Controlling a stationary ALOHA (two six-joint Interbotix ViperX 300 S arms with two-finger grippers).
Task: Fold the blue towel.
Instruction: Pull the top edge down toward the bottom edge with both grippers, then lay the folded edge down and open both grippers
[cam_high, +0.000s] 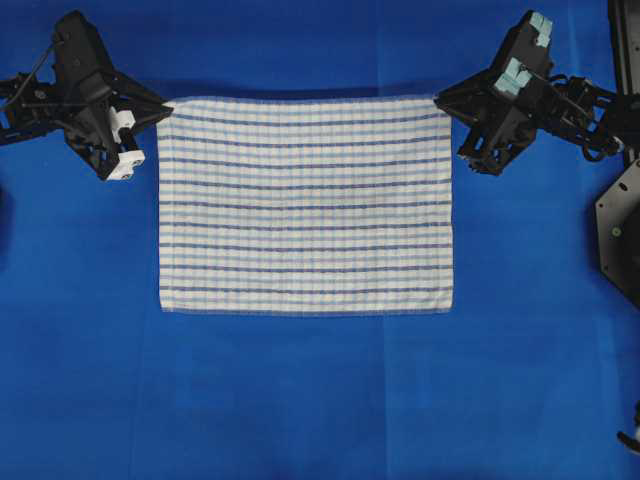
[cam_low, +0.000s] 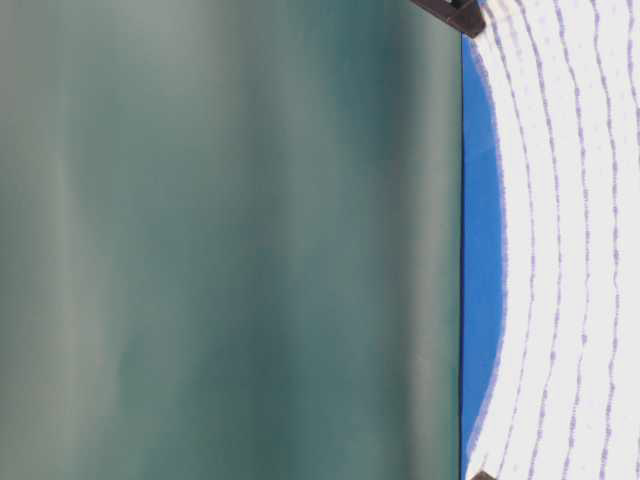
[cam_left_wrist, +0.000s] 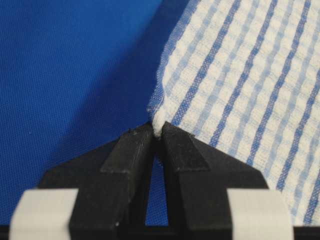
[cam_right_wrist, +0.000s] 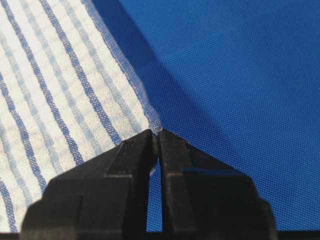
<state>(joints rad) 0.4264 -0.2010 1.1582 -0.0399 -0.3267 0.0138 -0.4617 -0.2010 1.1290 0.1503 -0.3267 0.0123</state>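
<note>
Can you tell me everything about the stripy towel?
The towel is a white woven rectangle crossed by thin dark-blue and pale-blue stripes that make checks. It is spread open, not yet folded, on the blue cover. The left end effector pinches one far corner and the right end effector pinches the other. A shadow under that far edge suggests it is raised off the cover.

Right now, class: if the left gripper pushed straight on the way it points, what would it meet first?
The blue towel. The left gripper is shut on its corner and points across the cloth, so it would run into more towel, though depth is unclear.
</note>
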